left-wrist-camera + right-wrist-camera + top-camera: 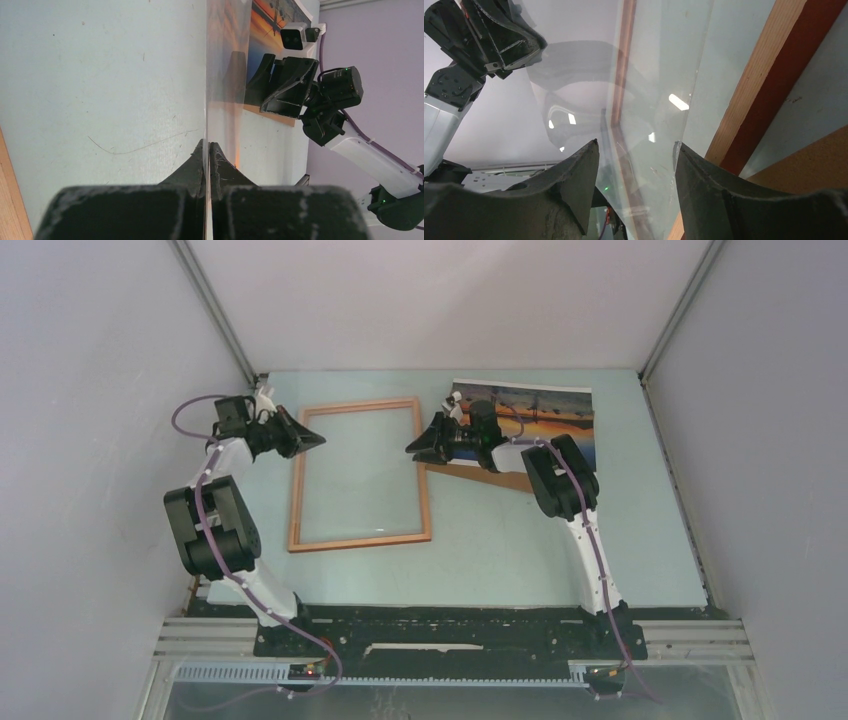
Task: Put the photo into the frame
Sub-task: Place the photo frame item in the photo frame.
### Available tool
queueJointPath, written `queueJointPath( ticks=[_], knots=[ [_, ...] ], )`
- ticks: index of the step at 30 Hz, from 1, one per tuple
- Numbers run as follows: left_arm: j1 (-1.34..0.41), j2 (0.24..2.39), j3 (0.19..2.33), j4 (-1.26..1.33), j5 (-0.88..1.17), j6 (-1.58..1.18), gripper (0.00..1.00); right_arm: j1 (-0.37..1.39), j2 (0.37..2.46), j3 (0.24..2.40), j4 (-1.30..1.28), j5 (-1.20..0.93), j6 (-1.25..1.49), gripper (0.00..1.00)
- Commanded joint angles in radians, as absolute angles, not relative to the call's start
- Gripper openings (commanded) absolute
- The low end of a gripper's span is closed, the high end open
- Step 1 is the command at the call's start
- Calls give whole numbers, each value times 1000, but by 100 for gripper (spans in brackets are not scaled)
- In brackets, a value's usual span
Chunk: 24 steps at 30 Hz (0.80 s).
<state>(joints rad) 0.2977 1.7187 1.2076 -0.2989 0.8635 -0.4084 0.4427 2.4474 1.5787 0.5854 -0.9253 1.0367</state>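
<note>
Two grippers at a clear pane by the frame

The left gripper [206, 145] is pinched tight on the clear pane's [225, 60] edge, at the far left corner of the frame [360, 540]. The right gripper [635, 145] straddles the pane's opposite edge with fingers well apart, clamping nothing. The photo [560, 420] lies far right on a brown backing board [495, 478].

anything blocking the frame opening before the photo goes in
Yes: a clear pane covers the frame opening. The left pincer is shut on one edge, and the right pincer, open, straddles the opposite edge. The photo lies apart, far right.
</note>
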Motion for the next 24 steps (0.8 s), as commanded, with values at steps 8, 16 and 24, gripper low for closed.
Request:
queueJointPath(
  ticks=[8,16,24],
  knots=[
    [284,1704,1209,-357,837,-324,0,438,2338,1609,326,-851,854,71],
    [285,1733,1235,-373,835,-318,0,419,2221,1581,56,-723,681,75],
    [283,1732,1243,-368,849,-307,0,378,2160,1494,91,-718,660,75]
  ],
)
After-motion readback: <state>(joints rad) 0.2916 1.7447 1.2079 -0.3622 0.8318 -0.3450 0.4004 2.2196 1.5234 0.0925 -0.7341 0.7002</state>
